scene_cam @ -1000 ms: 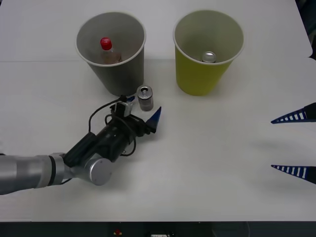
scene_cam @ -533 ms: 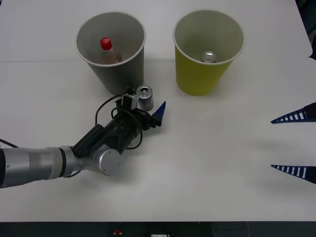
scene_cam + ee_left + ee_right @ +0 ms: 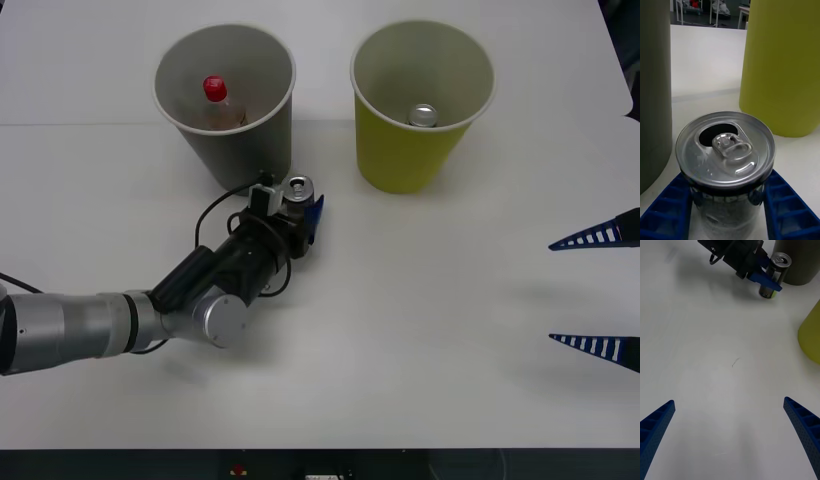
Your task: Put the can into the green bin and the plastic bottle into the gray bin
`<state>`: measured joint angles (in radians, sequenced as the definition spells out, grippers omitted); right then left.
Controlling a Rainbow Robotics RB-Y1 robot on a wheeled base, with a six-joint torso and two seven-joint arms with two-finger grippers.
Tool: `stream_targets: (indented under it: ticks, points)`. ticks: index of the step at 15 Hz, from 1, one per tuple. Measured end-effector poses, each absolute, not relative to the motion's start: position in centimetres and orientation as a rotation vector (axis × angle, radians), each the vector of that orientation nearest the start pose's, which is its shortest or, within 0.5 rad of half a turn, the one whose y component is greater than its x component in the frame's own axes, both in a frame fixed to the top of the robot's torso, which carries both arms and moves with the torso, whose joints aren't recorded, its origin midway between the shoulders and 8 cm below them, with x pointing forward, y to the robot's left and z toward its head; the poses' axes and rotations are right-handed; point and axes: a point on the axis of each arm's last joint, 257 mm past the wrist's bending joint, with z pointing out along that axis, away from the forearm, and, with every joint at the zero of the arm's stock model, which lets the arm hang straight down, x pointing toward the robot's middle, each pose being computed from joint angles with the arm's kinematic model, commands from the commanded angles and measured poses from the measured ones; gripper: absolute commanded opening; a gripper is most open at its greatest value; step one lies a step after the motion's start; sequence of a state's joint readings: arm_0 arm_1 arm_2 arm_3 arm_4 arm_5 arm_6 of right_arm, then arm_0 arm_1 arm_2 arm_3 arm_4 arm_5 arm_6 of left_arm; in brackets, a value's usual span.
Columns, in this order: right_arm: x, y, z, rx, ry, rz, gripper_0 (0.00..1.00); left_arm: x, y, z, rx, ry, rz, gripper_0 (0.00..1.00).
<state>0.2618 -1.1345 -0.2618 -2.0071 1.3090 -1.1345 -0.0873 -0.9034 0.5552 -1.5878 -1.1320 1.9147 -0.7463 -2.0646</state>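
A silver can (image 3: 298, 189) stands upright on the table just in front of the gray bin (image 3: 250, 150). My left gripper (image 3: 301, 209) is shut on the can; in the left wrist view its blue fingers (image 3: 666, 213) press both sides of the can (image 3: 726, 150). Inside the gray bin lies the plastic bottle (image 3: 216, 101) with its red cap up. To the right stands the green bin (image 3: 410, 155), with another can (image 3: 423, 115) lying inside. At the right edge my right gripper (image 3: 600, 290) stays open and holds nothing.
The white table (image 3: 430, 330) has free room between the two arms. The gray bin (image 3: 653, 93) and green bin (image 3: 782, 67) rise close on either side of the held can. A cable loops over the left wrist (image 3: 215, 215).
My left gripper moved forward around the can and its fingers closed on it. The right arm stayed still.
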Motion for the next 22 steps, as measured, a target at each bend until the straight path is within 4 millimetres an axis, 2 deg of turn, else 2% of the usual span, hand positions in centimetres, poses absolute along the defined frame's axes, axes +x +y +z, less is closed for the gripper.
stream_targets:
  ticks: [8, 11, 15, 22]
  points:
    - [34.1, -28.6, -16.7, -1.634, 1.596, 0.209, 1.00, 58.2, 4.8, -25.1, 0.421, 1.595, -0.397, 0.00]
    - [34.1, -28.6, -16.7, -1.634, 1.596, 0.209, 1.00, 57.7, 5.1, -24.4, 0.466, 1.583, -0.416, 0.00]
    - [34.1, -28.6, -16.7, -1.634, 1.596, 0.209, 1.00, 56.0, 5.4, -23.3, 0.509, 1.558, -0.549, 0.00]
    - [34.1, -28.6, -16.7, -1.634, 1.596, 0.209, 1.00, 52.4, 10.4, -21.7, 0.582, 1.535, -0.692, 0.00]
